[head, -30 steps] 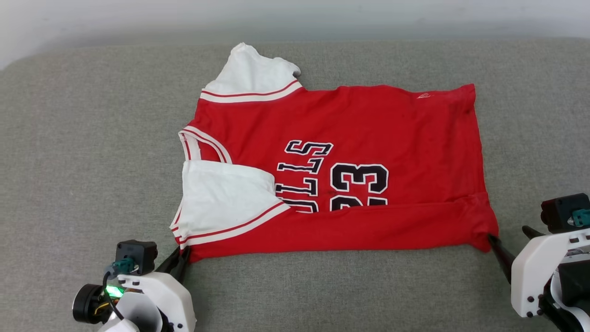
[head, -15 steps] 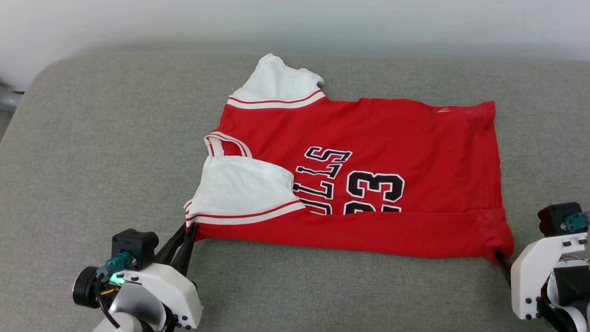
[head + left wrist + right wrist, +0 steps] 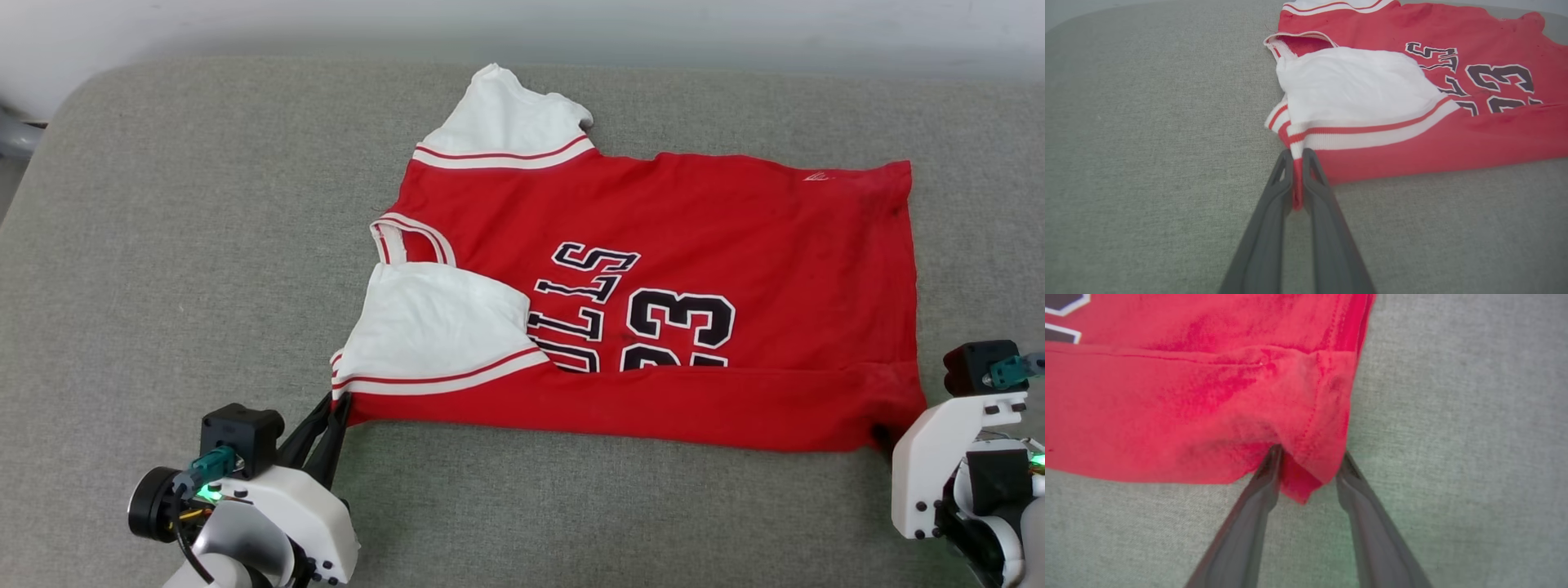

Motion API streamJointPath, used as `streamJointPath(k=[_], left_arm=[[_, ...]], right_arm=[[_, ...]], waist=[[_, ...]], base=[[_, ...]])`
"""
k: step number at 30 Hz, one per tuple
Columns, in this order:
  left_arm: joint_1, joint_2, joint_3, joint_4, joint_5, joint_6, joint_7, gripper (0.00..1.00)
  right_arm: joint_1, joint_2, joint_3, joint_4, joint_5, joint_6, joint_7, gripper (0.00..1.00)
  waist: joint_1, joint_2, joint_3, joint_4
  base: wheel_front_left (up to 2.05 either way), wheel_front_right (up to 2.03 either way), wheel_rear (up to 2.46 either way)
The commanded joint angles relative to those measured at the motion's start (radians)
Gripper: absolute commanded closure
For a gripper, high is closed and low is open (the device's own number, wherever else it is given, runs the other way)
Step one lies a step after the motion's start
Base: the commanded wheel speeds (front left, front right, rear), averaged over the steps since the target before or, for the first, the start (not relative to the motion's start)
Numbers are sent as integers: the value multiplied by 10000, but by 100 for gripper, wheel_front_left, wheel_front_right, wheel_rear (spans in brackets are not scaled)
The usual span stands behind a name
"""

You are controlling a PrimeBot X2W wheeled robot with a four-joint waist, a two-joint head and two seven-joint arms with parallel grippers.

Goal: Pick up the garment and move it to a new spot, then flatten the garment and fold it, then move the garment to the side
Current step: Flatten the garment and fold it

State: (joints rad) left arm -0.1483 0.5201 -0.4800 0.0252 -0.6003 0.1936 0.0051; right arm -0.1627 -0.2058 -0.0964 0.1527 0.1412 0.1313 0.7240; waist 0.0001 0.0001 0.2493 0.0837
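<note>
Currently: one garment [image 3: 653, 245], red, two white sleeves, striped trim, dark lettering, near edge folded over, flat at centre-right of grey cushion [image 3: 204, 245]. Two grippers: left gripper [image 3: 1297, 157] pinching near-left corner; right gripper [image 3: 1310, 453] parted, straddling near-right corner.

A wide grey woven cushion [image 3: 204, 245], rounded at its far left corner, lay under soft even light. A pale wall [image 3: 245, 24] stood behind it; something grey, perhaps a pipe [image 3: 15, 139], showed at the left.

White wrist shells [image 3: 290, 508], dark jaws, teal connectors [image 3: 212, 468].
</note>
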Motion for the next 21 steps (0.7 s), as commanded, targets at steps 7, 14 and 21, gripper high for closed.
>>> streamJointPath(k=[7,14,21], left_arm=[[46,71,-79,328,-94,-69,74,100],[496,179,-164,588,-271,-65,223,100],[1354,357,-355,481,-454,74,538,100]], right_arm=[[79,-39,-24,720,63,-17,-95,100],[323,-415,-8,478,393,-17,8,100],[1136,-766,-160,-305,885,-17,415,100]], waist=[[-1,-1,-267,-25],[-1,-1,-945,-142],[-1,-1,-1604,-176]], base=[[0,0,0],[0,0,0],[0,0,0]])
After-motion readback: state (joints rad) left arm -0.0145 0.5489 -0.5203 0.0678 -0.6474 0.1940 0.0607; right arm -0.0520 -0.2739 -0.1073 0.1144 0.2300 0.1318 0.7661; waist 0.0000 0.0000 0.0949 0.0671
